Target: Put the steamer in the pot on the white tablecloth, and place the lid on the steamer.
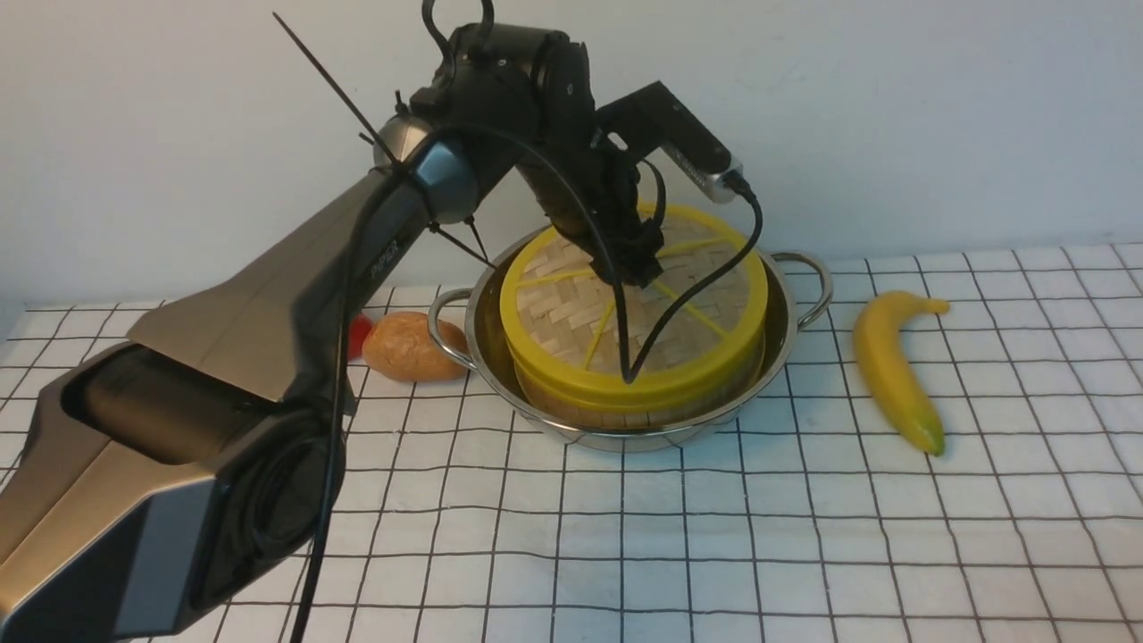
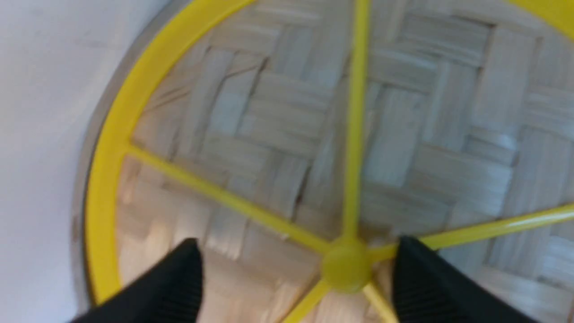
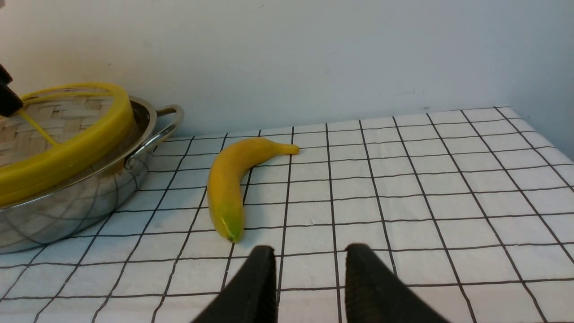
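Observation:
The shiny pot (image 1: 679, 433) stands on the white tablecloth (image 1: 714, 536), and the bamboo steamer (image 1: 589, 411) sits inside it. The woven lid (image 1: 554, 304) with its yellow rim and spokes lies on top of the steamer, hiding its inside. My left gripper (image 1: 645, 259) hangs over the lid's middle. In the left wrist view it (image 2: 298, 244) is open, its fingers wide apart on either side of the yellow centre knob (image 2: 347, 269). My right gripper (image 3: 309, 255) is open above bare cloth, away from the pot (image 3: 67, 211), and does not show in the front view.
A yellow banana (image 1: 888, 371) lies on the cloth to the right of the pot. A brown potato and a small red thing (image 1: 359, 335) lie to its left, partly behind my left arm. A pale wall closes the back.

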